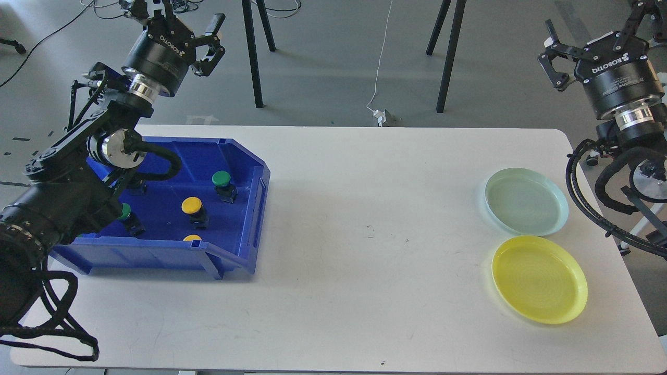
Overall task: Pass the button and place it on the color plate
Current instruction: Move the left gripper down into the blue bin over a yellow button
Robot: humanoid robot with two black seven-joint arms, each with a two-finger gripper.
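Observation:
A blue bin [253, 219] on the table's left holds push buttons: a green one [221, 179], a yellow one [191, 205], another yellow one [192, 238] half hidden by the front wall, and a green one [124, 211] mostly hidden behind my left arm. A pale green plate [526, 200] and a yellow plate [539, 278] lie at the right, both empty. My left gripper [176, 14] is open and empty, raised above and behind the bin. My right gripper [594, 23] is open and empty, raised beyond the table's far right corner.
The white table [365, 234] spans the view. Black stand legs [252, 52] and a white cable [380, 62] are on the floor behind it. My left arm's links hang over the bin's left half.

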